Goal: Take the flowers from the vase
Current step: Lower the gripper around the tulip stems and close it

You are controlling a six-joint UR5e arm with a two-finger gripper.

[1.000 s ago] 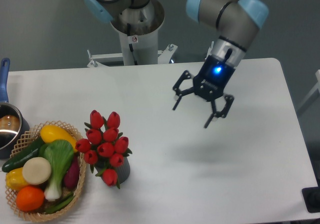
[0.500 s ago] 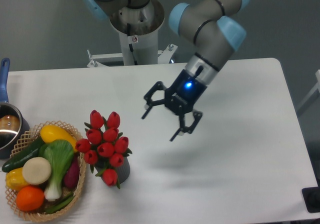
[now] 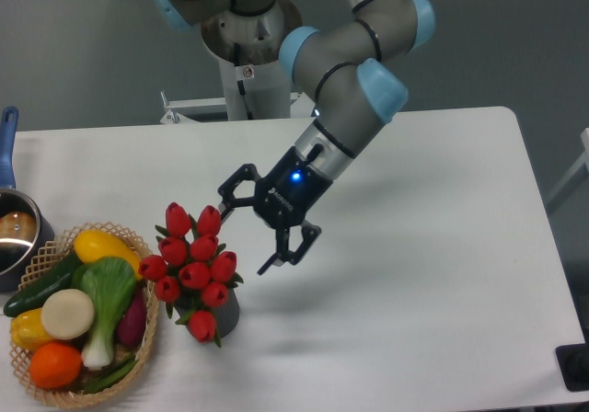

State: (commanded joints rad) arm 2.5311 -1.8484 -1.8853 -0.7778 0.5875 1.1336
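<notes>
The flowers, a bunch of red tulip buds with small green leaves, stand in the vase, a short dark grey cylinder mostly hidden under the blooms, at the table's front left. My gripper is open and empty. It hangs just right of the bunch's upper buds, one finger close to the top right bud, the other lower right. I cannot tell if it touches any bud.
A wicker basket of colourful vegetables stands just left of the vase. A metal pot with a blue handle sits at the left edge. The robot's base column rises behind the table. A dark object sits at the front right corner.
The gripper has swept left and slightly down across the table, from the middle right to just beside the flowers. It stayed open. The flowers and vase have not moved.
</notes>
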